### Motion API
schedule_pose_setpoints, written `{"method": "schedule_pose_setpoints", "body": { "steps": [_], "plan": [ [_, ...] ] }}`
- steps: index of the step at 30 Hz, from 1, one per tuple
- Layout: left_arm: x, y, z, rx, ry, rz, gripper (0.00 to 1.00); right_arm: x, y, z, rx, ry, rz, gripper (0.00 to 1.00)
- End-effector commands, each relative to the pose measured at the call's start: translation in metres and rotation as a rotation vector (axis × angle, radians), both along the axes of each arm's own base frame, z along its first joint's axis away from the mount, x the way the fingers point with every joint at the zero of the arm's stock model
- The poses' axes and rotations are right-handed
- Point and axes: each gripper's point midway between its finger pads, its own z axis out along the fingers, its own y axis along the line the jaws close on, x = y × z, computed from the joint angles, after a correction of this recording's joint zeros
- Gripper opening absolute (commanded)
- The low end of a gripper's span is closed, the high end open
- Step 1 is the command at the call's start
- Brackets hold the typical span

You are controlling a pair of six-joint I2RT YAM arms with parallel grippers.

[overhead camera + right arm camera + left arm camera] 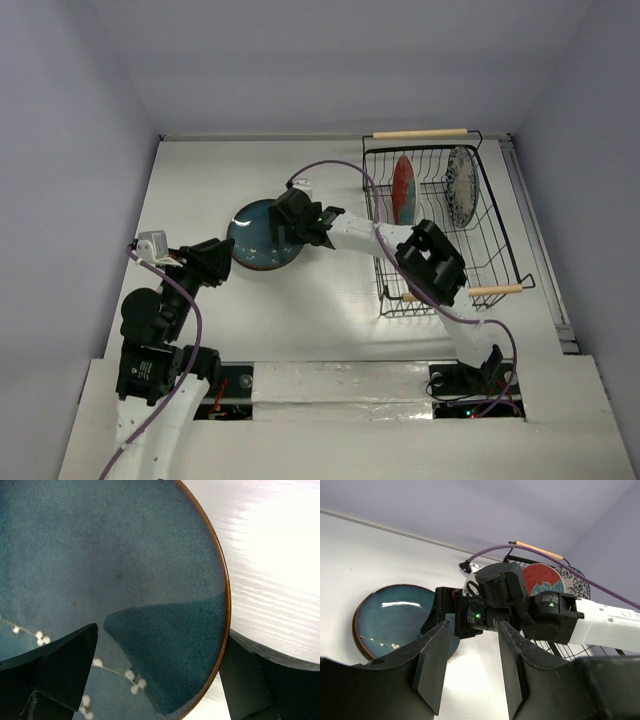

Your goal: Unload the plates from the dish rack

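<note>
Plates, total in view: three.
Plates in the dish rack [503, 243]: two, both upright on edge and apart from each other, namely the red plate with teal flower [403, 188] towards the left side and the white-blue floral plate [462, 186] towards the right.
Plates out of the rack: one, the dark teal plate [258, 236], flat on the desk [200, 180] to the left of the rack; it has a brown rim and small white blossoms on a thin stem.
Rack handles: two wooden bars, the far handle [420, 133] and the near handle [495, 291].
Arms: two.
Right end effector [160, 675]: one, reaching across to the teal plate's right edge; fingers wide apart, one above the plate's face and one outside the rim, clamped on nothing.
Left end effector [470, 670]: one, near the plate's left side and pointing at it; fingers apart with nothing between them.
Purple cables: two, one along each arm.
</note>
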Motion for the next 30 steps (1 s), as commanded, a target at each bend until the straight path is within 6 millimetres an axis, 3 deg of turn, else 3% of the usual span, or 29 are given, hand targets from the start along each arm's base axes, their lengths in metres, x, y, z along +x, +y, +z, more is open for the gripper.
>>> {"method": "schedule_pose_setpoints", "body": {
  "steps": [1,6,9,10,13,14,18,20,21,22,24,25,27,28,29,30],
  "plan": [
    [-0.003,0.001,0.019,-0.012,-0.073,-0.001,0.40,-0.006,0.030,0.025,0.048,-0.046,0.059,1.00],
    [-0.004,0.001,0.020,-0.013,-0.077,0.001,0.40,-0.003,0.019,0.036,0.011,-0.076,0.029,1.00],
    [-0.004,0.001,0.020,-0.013,-0.076,0.001,0.40,0.003,-0.002,0.058,-0.039,-0.135,-0.025,1.00],
    [-0.005,0.002,0.020,-0.013,-0.077,0.002,0.40,0.006,-0.011,0.080,-0.039,-0.179,-0.056,1.00],
    [-0.004,0.001,0.020,-0.013,-0.076,0.001,0.40,0.006,-0.031,0.109,-0.067,-0.240,-0.091,1.00],
    [-0.005,0.002,0.021,-0.014,-0.079,0.002,0.40,0.005,-0.037,0.132,-0.055,-0.271,-0.095,1.00],
    [-0.005,0.002,0.021,-0.014,-0.079,0.004,0.40,-0.001,-0.066,0.182,-0.071,-0.352,-0.130,1.00],
    [-0.005,0.002,0.021,-0.014,-0.079,0.003,0.40,-0.002,-0.093,0.197,-0.116,-0.395,-0.176,0.90],
    [-0.004,0.002,0.020,-0.015,-0.077,0.005,0.40,-0.002,-0.116,0.225,-0.090,-0.435,-0.222,0.58],
    [-0.005,0.002,0.021,-0.014,-0.079,0.006,0.40,0.004,-0.142,0.236,-0.105,-0.461,-0.286,0.35],
    [-0.005,0.002,0.021,-0.014,-0.079,0.004,0.39,0.004,-0.181,0.240,-0.137,-0.473,-0.337,0.03],
    [-0.005,0.002,0.021,-0.014,-0.080,0.004,0.38,0.007,-0.222,0.264,-0.114,-0.506,-0.413,0.00],
    [-0.006,0.002,0.021,-0.016,-0.084,0.002,0.33,0.007,-0.266,0.257,-0.146,-0.494,-0.466,0.00],
    [-0.006,0.002,0.022,-0.017,-0.086,0.004,0.23,0.003,-0.290,0.268,-0.134,-0.511,-0.507,0.00],
    [-0.006,0.002,0.021,-0.018,-0.084,0.005,0.18,0.008,-0.326,0.267,-0.166,-0.509,-0.583,0.00],
    [-0.005,0.003,0.021,-0.018,-0.084,0.010,0.13,0.005,-0.345,0.256,-0.201,-0.487,-0.615,0.00]
  ]
}}
